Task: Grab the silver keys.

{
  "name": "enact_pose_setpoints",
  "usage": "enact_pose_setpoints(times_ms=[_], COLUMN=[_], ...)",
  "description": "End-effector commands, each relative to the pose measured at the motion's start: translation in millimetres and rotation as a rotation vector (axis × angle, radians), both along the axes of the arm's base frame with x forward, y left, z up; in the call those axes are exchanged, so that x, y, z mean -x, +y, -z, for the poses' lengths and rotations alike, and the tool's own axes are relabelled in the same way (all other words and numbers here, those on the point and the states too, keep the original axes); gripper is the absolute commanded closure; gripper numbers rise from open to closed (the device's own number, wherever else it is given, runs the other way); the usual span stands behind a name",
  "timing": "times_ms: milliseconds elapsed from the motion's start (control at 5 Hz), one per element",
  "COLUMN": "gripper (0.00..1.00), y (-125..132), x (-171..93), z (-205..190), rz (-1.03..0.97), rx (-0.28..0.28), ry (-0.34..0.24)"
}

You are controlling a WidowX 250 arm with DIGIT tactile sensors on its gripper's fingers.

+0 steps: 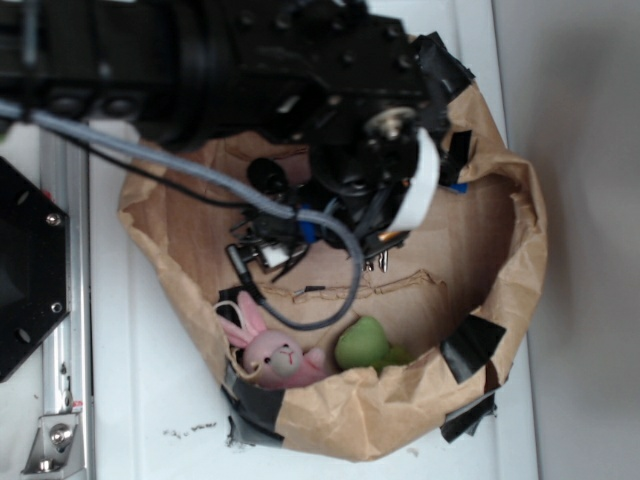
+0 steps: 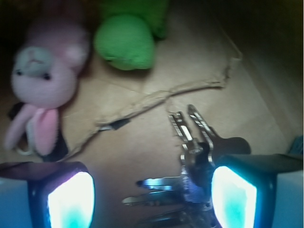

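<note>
While the gripper (image 2: 151, 194) hung inside the brown paper bag (image 1: 510, 330) with its two fingers (image 2: 71, 202) spread apart, we recorded the silver keys (image 2: 192, 159) lying on the bag floor between those fingers, close against the finger on the image right and possibly touching it. We counted one bunch; the blur kept us from counting its keys, though at least four blades showed. We also logged one pink plush rabbit (image 2: 42, 78), one green plush toy (image 2: 126, 40), and one torn paper strip (image 2: 161, 99) beyond the keys.
</note>
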State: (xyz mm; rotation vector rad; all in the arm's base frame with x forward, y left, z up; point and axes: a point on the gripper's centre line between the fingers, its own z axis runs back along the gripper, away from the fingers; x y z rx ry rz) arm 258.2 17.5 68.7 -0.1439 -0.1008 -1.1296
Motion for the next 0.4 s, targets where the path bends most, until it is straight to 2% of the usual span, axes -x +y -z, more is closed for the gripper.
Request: enact_pose_setpoints(times_ms=[0,200], gripper=[0.0,0.0], y=[-7.1,-12.4], x=[9.0,19.3], z=[-12.5,-19.6], rz=[0.084,0.124], rx=[-0.023,-0.005], ry=[-0.071,-0.092])
